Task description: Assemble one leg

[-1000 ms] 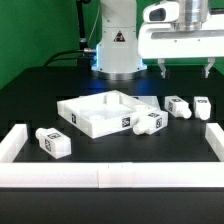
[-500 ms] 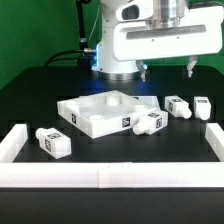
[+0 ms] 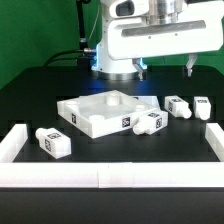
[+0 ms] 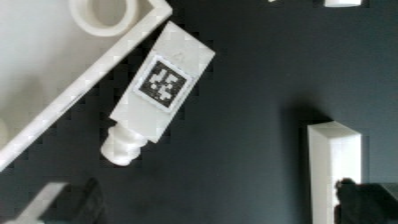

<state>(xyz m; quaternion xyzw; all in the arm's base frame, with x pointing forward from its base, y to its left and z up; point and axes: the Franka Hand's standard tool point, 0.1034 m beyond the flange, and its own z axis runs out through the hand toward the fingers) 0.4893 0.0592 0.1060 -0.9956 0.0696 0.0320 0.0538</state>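
Leg [image 3: 150, 122] lay on its side on the black table, just beside the square tabletop [image 3: 95, 108], tag face up in the wrist view. Gripper [image 3: 165, 68] hung well above it, jaws wide apart, nothing between them. I judged the step in hand to be the approach for a grasp. To do it well: centre over the leg's body, set the jaws across its narrow width, keep the tabletop-side finger clear of that edge.
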